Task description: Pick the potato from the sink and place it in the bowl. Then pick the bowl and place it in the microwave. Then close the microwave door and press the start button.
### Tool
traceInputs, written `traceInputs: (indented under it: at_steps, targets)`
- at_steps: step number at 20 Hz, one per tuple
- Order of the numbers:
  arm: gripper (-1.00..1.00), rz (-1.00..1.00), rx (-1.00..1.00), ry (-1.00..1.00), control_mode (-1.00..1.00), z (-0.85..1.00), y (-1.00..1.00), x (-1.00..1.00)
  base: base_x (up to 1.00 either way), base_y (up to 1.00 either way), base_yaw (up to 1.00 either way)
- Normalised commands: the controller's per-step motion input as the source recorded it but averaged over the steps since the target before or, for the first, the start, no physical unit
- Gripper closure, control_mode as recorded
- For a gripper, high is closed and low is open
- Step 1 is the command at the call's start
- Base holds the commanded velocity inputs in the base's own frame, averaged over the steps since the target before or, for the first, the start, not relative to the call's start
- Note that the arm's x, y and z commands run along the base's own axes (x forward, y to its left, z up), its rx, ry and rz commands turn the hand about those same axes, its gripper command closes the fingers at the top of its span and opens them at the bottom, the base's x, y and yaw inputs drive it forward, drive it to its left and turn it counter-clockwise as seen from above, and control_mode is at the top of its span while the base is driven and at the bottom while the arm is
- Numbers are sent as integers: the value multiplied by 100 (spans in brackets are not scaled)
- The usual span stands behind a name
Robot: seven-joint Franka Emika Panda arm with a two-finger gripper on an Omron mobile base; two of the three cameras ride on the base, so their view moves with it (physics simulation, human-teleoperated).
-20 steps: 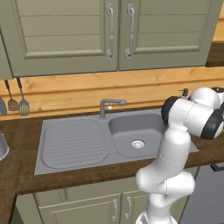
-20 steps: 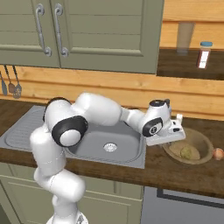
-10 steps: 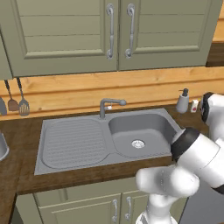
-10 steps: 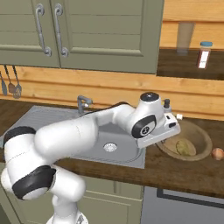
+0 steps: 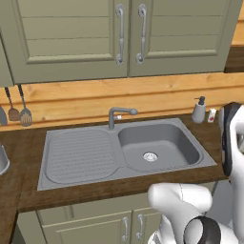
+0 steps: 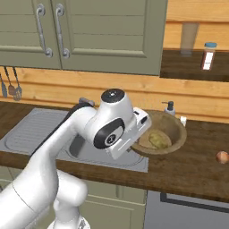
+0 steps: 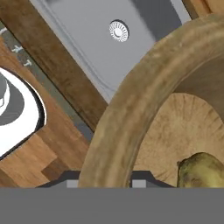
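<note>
My gripper (image 6: 141,138) is shut on the left rim of the wooden bowl (image 6: 172,126), which hangs tilted above the counter just right of the sink (image 6: 42,129). The yellowish-brown potato (image 6: 157,140) lies inside the bowl. In the hand view the bowl's thick rim (image 7: 131,109) runs between my two fingertips (image 7: 72,179), with the potato (image 7: 202,170) at lower right and the sink's drain (image 7: 118,30) far below. The sink basin (image 5: 157,143) holds nothing but its drain ring.
A soap dispenser (image 5: 198,110) stands at the back of the counter beside the sink. A small brown round thing (image 6: 222,157) lies on the counter at right. Green cabinets (image 5: 128,33) hang overhead, utensils (image 5: 19,112) on the wall at left. The faucet (image 5: 119,114) rises behind the basin.
The bowl with the potato has risen off the counter and moved left toward the sink, held by my gripper. The arm has swung round, its elbow dropping low.
</note>
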Motion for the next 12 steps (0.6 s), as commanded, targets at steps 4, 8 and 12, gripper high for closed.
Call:
traceInputs:
  at_steps: [4, 8, 12]
  targets:
    - [100, 32, 1, 5, -100, 57, 100, -44, 0, 0, 0]
    - [100, 30, 2, 10, -100, 57, 100, -34, 0, 0, 0]
    - [100, 25, -3, 21, -100, 63, 100, -31, 0, 0, 0]
